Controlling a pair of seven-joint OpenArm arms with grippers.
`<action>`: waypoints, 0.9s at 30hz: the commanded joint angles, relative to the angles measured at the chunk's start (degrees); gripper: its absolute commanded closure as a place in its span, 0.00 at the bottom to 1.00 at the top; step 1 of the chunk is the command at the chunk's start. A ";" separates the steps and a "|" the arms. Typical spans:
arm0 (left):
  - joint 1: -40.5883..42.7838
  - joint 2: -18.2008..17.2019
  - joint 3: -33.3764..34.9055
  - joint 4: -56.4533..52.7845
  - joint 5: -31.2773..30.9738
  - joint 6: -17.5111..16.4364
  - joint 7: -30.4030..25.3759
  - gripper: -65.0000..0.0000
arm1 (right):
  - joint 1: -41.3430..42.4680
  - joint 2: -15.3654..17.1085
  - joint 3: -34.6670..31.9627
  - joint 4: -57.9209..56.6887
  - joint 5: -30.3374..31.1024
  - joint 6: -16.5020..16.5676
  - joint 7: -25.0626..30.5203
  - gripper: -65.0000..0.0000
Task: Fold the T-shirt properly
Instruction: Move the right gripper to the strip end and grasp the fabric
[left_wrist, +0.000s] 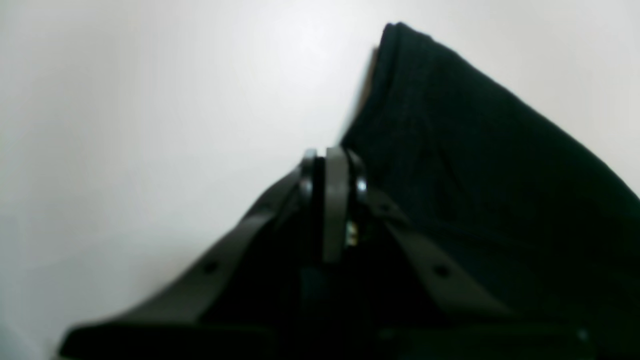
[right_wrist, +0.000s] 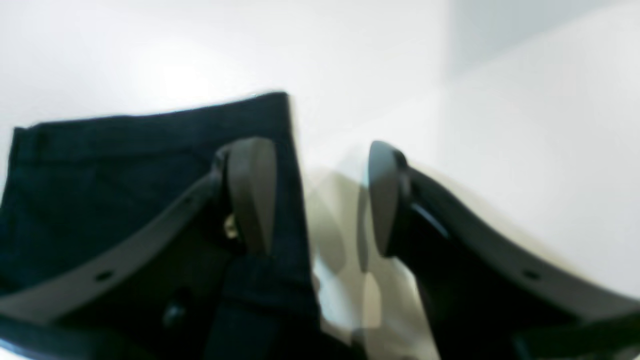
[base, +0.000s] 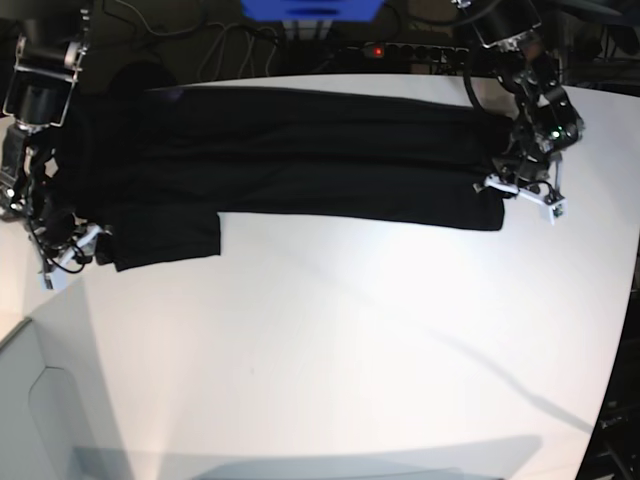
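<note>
Mid-fold: plain black cloth T-shirt (base: 300, 160) stretched across white counter (base: 350, 350); left pincer (left_wrist: 332, 160) closed on hem, pinching it, right pincer (right_wrist: 320, 200) gaping astride its edge — next likely needs regrip, lift.

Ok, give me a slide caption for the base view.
Both grippers, left and right, at opposite ends of a plain black cloth T-shirt stretched along the white table.

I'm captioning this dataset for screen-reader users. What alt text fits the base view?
A black T-shirt lies stretched in a long band across the far side of a white table, seen from above. A robot arm sits at each end, the left end effector and the right end effector at the cloth's corners.
</note>
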 joint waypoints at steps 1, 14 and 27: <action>-0.23 -0.42 -0.12 0.85 -0.13 0.01 0.12 0.99 | 1.13 0.56 0.20 0.82 0.83 1.66 0.77 0.53; -0.23 -0.33 -0.12 0.76 -0.13 -0.08 0.12 0.99 | 1.04 -0.85 -6.83 0.73 0.83 1.84 0.77 0.55; -0.23 0.82 -0.12 0.41 -0.13 -0.08 0.12 0.99 | -2.83 -0.67 -3.66 11.11 1.10 1.58 0.77 1.00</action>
